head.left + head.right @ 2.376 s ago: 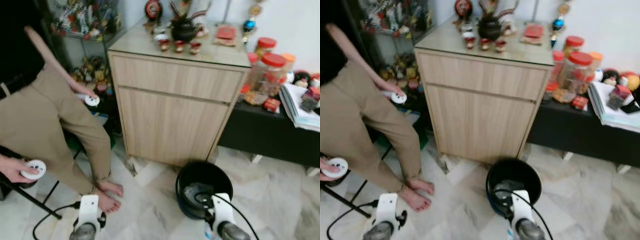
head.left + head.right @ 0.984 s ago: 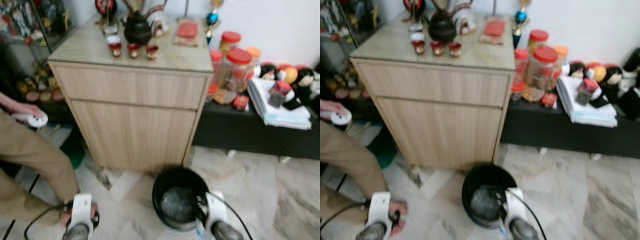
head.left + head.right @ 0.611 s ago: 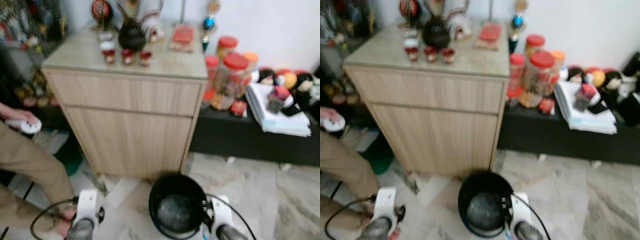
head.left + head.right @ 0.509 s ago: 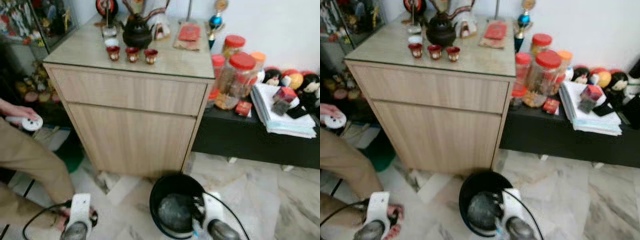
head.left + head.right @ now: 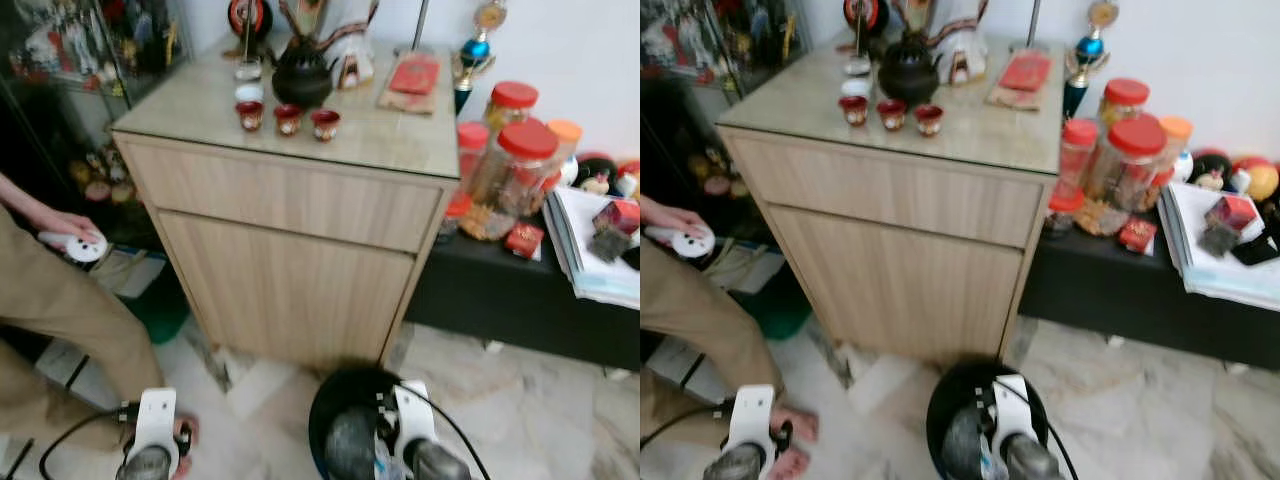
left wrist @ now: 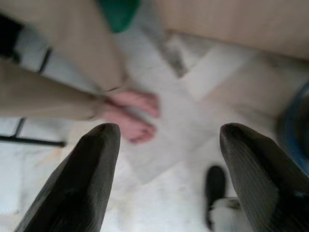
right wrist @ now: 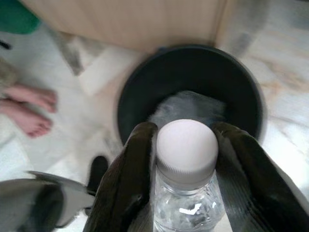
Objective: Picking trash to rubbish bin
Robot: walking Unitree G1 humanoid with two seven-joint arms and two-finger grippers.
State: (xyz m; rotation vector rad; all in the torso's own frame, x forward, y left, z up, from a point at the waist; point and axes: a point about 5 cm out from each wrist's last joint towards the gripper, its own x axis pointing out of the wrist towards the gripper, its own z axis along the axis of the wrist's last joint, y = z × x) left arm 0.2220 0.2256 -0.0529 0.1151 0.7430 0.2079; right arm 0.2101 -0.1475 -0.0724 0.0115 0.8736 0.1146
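Note:
A clear plastic bottle (image 7: pixel 187 159) with a white cap sits upright between the two black fingers of my right gripper (image 7: pixel 186 131), which is shut on it. It hangs just above the near rim of the black rubbish bin (image 7: pixel 136 77), and something grey and crumpled (image 7: pixel 190 104) lies inside. In the eye views the bin (image 5: pixel 330 420) stands on the marble floor in front of the cabinet, with my right arm (image 5: pixel 425 458) over it. My left gripper (image 6: pixel 166 145) is open above bare floor, to the left of the bin.
A wooden cabinet (image 5: pixel 290 260) with a teapot and small cups stands right behind the bin. At right, a low black bench (image 5: pixel 520 300) carries jars and books. A person sits at left; their bare feet (image 6: pixel 130 116) and a cable (image 5: pixel 70 440) are near my left arm.
The camera has moved, so the whole picture has shifted and the bin now sits lower in view. My right gripper still holds the bottle over the bin.

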